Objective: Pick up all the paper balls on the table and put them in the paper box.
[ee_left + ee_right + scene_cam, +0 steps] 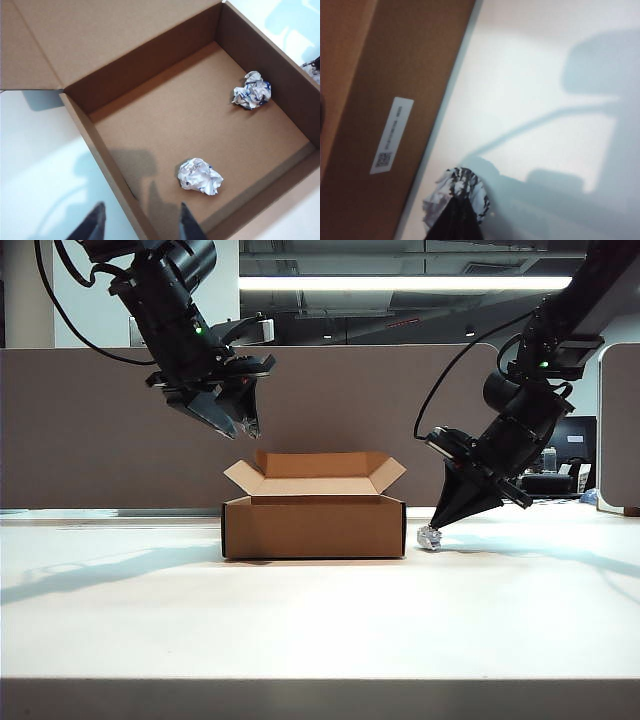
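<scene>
1. Exterior view: the paper box (313, 525) sits mid-table (300, 630) with its flaps open, and the last paper ball (428, 537) lies on the table just beside the box's right wall.
2. The right gripper (436, 523) is down on that ball, its fingers pinched together on the paper (the right wrist view shows the dark fingertips drawn into one point on the wad (456, 194)). The ball rests on the table, not yet lifted.
3. The left gripper (243, 427) hangs above the box's left side, its fingers (94, 225) spread apart and empty.
4. Left wrist view: two paper balls already lie inside the box, one (200, 176) near the wall closest to that gripper, the other (252, 90) towards the far right wall.
5. The box lies to the left of the held ball and its wall stands higher, so the carry likely needs to go up first, then left over the rim. Neither arm is plainly the nearer one.
</scene>
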You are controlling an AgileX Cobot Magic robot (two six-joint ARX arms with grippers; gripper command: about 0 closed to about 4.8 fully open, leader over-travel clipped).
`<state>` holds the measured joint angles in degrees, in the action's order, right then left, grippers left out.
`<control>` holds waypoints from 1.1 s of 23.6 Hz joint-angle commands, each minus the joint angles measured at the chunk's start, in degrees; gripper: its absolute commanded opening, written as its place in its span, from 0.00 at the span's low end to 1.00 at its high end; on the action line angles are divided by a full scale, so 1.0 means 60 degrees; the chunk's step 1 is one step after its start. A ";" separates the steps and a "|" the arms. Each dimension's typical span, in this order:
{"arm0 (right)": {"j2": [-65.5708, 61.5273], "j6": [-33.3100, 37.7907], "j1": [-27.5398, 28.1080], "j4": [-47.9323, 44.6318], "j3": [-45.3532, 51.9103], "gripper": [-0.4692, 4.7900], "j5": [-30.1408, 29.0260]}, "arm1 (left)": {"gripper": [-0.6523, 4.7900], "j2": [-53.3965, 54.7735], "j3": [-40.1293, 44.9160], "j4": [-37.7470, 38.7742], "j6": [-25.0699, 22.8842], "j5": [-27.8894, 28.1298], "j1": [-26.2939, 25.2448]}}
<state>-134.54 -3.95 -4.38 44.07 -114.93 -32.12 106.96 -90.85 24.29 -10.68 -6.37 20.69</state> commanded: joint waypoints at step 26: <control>0.0790 -0.0750 -0.2350 0.0463 -0.2058 0.54 0.0699 | 0.46 -0.0226 -0.0069 -0.0117 0.0025 0.0022 0.0004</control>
<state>-130.91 -6.79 -18.41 47.27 -126.76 -32.38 106.19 -90.85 24.27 -10.63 -6.35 20.69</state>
